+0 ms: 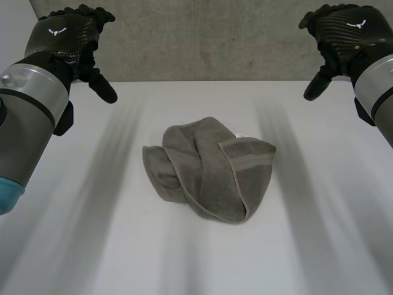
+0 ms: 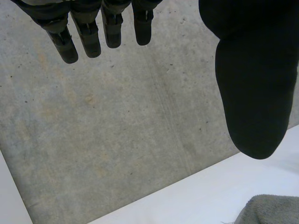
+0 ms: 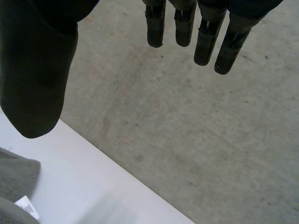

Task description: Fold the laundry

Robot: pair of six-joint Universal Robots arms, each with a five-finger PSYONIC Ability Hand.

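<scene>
Left robot hand (image 1: 67, 37) upper left, right robot hand (image 1: 344, 34) upper right, both with fingers straight and apart, empty, above table (image 1: 73, 246). Crumpled grey towel (image 1: 209, 178) at frame centre, untouched. Right wrist view adds its white tag (image 3: 28, 207); the left wrist view adds concrete wall (image 2: 117, 130).

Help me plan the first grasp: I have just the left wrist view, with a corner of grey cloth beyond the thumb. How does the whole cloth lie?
Observer: The towel lies crumpled in a heap at the middle of the table, folded over itself, not flat.
Operator: Is the right hand on it?
Observer: No. The right hand hangs near the table's far right edge, fingers relaxed, apart from the towel.
Operator: Any label to orient by?
Observer: A small white tag sticks out at the towel's edge on the right hand's side.
</scene>
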